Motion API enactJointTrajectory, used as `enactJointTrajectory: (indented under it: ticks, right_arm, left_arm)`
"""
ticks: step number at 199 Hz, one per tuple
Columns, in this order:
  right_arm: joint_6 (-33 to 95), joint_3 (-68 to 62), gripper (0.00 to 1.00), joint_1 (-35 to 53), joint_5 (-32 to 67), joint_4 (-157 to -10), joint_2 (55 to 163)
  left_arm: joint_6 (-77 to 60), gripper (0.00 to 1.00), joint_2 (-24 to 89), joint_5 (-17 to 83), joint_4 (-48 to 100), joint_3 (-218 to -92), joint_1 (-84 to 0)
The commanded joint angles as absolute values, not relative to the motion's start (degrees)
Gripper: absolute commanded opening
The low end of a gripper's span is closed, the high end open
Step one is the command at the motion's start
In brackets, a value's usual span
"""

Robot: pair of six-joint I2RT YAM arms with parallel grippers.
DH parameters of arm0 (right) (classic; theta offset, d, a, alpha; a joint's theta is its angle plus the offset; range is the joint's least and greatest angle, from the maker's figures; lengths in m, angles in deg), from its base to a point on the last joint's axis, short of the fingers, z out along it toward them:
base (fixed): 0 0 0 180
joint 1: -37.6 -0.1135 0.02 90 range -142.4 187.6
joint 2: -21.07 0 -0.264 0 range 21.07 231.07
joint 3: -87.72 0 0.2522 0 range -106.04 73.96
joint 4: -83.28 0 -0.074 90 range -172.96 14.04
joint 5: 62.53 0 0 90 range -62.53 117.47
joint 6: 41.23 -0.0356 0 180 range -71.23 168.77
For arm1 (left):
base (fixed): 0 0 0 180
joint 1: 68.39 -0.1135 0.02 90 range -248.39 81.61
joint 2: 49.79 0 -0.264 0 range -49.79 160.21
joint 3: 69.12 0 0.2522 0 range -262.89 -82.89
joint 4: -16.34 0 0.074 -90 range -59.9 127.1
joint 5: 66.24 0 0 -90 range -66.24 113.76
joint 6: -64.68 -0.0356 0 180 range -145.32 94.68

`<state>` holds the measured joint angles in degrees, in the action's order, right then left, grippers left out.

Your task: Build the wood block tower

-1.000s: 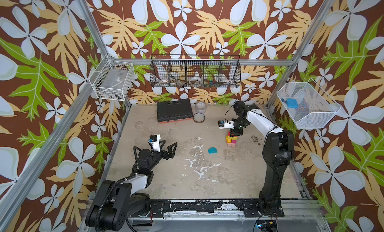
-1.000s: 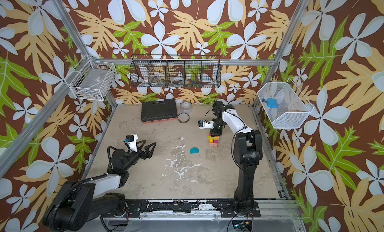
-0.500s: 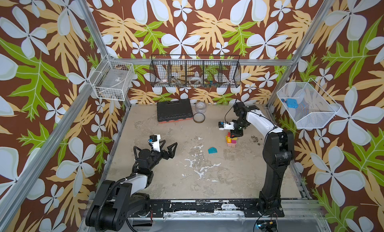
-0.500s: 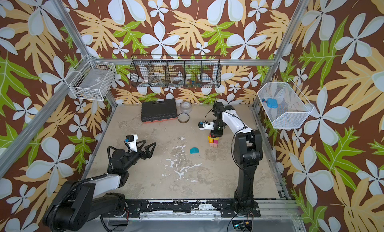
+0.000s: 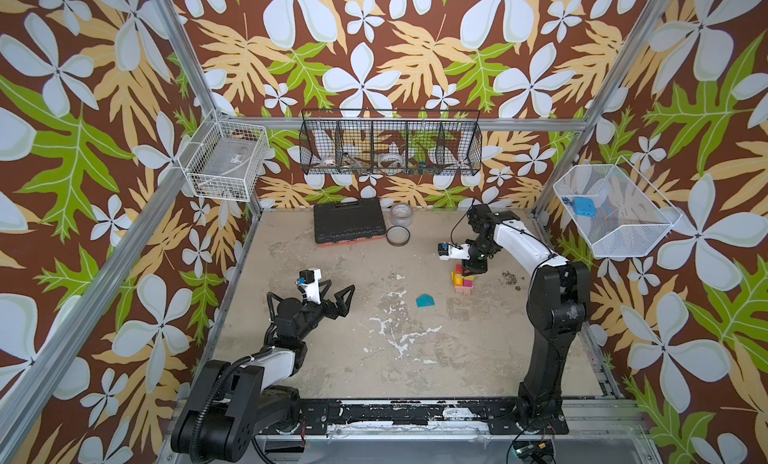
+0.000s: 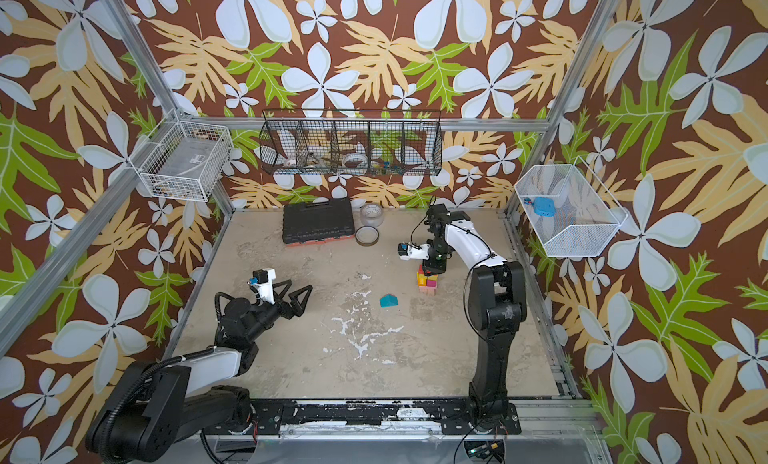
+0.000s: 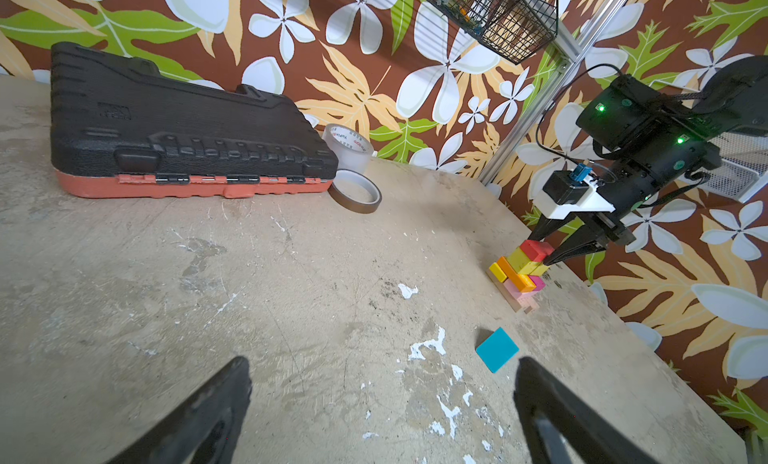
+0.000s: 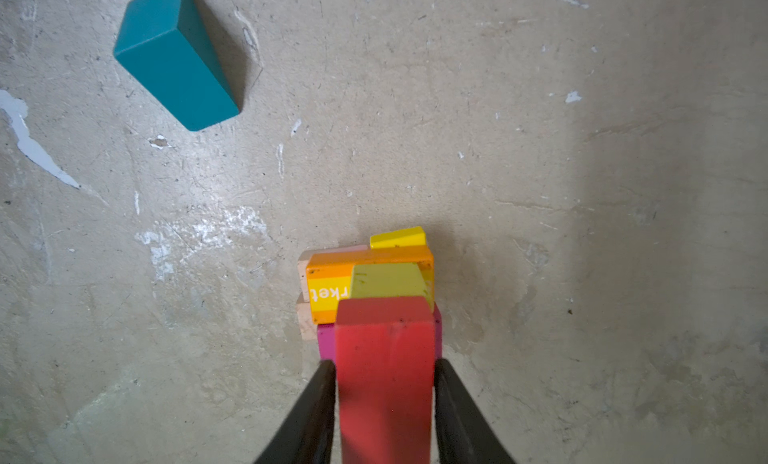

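Right end effector (image 8: 385, 364) part open around red block (image 7: 536, 249), one finger close to each side. Red block sits atop the tower (image 5: 462, 281), resting on a yellow block (image 8: 388, 281). The tower stands on the table (image 5: 415, 370), right of centre toward the back: pink base, orange and magenta between. Teal wedge (image 5: 425, 301) lies alone near the tower, nearer the middle. Left end effector (image 7: 380, 370) spread wide, empty, low over the table's left side, well apart from the blocks. Black case (image 5: 347, 222) and tape rolls (image 5: 398, 235) by the back wall.

right pincer (image 5: 470, 271) at wood block tower (image 5: 463, 284)
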<state>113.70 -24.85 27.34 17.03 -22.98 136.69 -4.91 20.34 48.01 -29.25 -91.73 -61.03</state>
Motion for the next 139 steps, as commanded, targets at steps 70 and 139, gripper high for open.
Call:
enactJointTrajectory:
  ticks: [70, 139]
  right_arm:
    - [112.9, -24.48, 0.4, 27.58, 17.45, -23.02, 135.78]
    - [112.59, -24.22, 0.41, 27.7, 17.8, -23.37, 135.51]
  left_arm:
    - [-5.45, 1.0, 20.5, 48.68, -30.9, -92.03, -61.01]
    - [-5.45, 1.0, 20.51, 48.64, -31.0, -92.04, -61.01]
